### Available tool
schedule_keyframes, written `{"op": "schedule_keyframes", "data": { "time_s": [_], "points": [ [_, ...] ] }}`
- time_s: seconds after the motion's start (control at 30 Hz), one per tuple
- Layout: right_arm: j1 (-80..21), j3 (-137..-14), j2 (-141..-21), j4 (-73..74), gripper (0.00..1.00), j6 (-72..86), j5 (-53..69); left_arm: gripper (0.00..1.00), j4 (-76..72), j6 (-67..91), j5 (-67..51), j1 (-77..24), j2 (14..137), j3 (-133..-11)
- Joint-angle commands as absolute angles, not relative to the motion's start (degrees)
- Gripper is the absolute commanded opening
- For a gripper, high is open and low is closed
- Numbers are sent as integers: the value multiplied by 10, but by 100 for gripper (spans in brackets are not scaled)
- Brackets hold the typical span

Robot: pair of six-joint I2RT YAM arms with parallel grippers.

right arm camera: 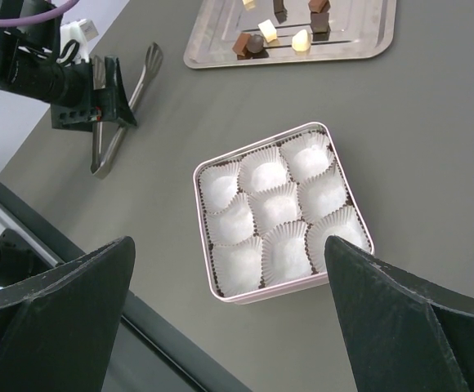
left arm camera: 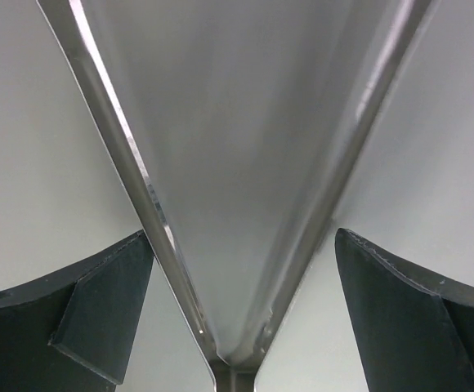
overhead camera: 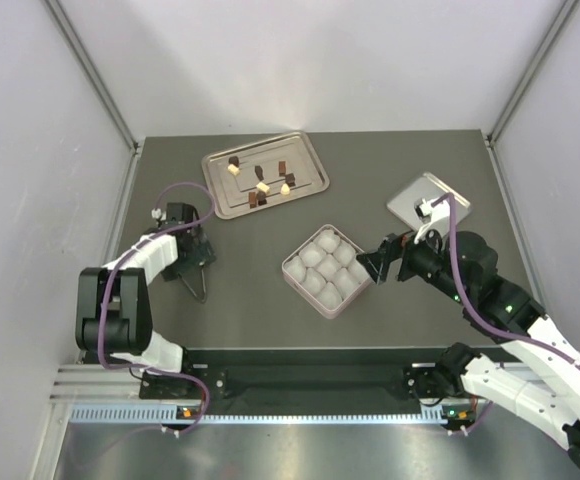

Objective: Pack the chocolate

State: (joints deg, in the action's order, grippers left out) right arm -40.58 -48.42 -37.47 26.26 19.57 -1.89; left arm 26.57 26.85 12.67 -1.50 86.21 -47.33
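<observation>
Several dark brown and cream-white chocolate pieces (overhead camera: pixel 263 178) lie on the silver tray (overhead camera: pixel 310 150) at the back; they also show at the top of the right wrist view (right arm camera: pixel 274 28). The pink box (overhead camera: pixel 328 271) holds empty white paper cups (right arm camera: pixel 274 208). My right gripper (overhead camera: pixel 375 262) is open and empty just right of the box, which shows between its fingers (right arm camera: pixel 229 241). My left gripper (overhead camera: pixel 188 248) is open, its fingers on either side of metal tongs (left arm camera: pixel 221 269) without touching them. The tongs lie on the table (overhead camera: pixel 196 281).
A square silver lid (overhead camera: pixel 428 198) lies at the right back, behind my right arm. The tray (right arm camera: pixel 359 45) lies beyond the box. Grey walls enclose the table on three sides. The rail of the arm bases runs along the near edge (overhead camera: pixel 300 365).
</observation>
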Motion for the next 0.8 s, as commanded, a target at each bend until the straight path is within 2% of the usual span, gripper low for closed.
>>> {"op": "schedule_keyframes", "data": {
  "time_s": [0.0, 0.37, 0.6, 0.77],
  "points": [
    [-400, -496, -367, 247, 100, 195, -21, 97, 231, 258, 125, -4, 867, -480],
    [-400, -489, -357, 245, 100, 187, -33, 97, 220, 243, 98, 20, 889, -485],
    [-400, -489, -356, 243, 100, 186, -33, 89, 222, 245, 102, 19, 895, -485],
    [-400, -494, -353, 244, 100, 186, -32, 79, 260, 243, 94, 20, 873, -510]
  ]
}}
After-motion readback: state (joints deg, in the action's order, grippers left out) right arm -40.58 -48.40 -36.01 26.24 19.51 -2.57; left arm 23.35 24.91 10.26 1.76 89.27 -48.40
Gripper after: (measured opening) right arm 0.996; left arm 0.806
